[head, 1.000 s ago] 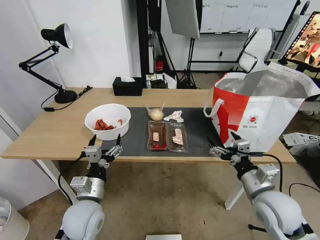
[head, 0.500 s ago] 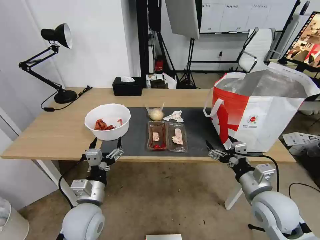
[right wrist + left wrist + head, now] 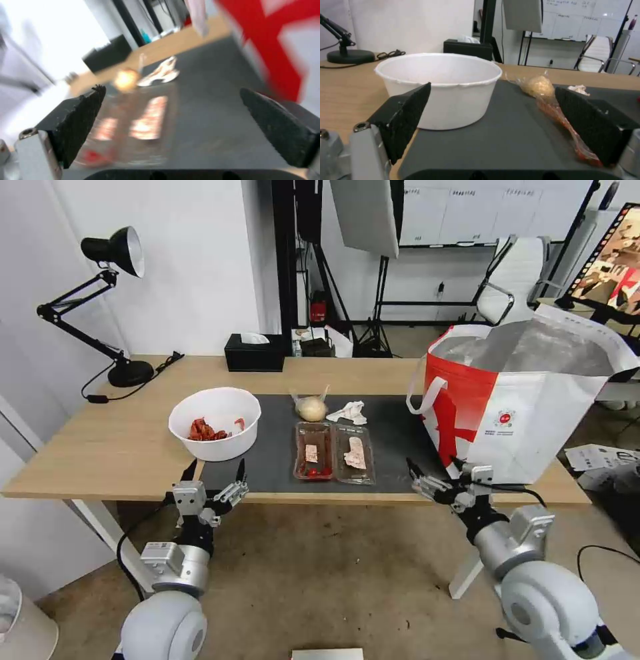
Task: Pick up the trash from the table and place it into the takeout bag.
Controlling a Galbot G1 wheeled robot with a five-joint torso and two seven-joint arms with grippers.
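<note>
On the table (image 3: pixel 100 447) a white bowl (image 3: pixel 215 431) (image 3: pixel 440 87) of red shells sits at the left of the dark mat (image 3: pixel 393 440). The clear tray (image 3: pixel 335 452) (image 3: pixel 133 127) lies mid-mat, with the small bag with a beige lump (image 3: pixel 311 408) (image 3: pixel 538 86) and the crumpled tissue (image 3: pixel 349 413) (image 3: pixel 161 73) behind it. The takeout bag (image 3: pixel 527 400) (image 3: pixel 283 50) stands open at the right. My left gripper (image 3: pixel 217 470) (image 3: pixel 500 120) is open at the front edge, just before the bowl. My right gripper (image 3: pixel 433 465) (image 3: pixel 173 127) is open near the bag's front corner, facing the tray.
A black tissue box (image 3: pixel 255 353) (image 3: pixel 468 48) stands at the table's back edge. A black desk lamp (image 3: pixel 110 300) is at the back left with its cord on the wood. Behind the table are light stands and a white chair (image 3: pixel 517 273).
Both grippers have sunk slightly and drawn back toward the table's front edge. The right one has also shifted a little to the left. Nothing on the table has moved.
</note>
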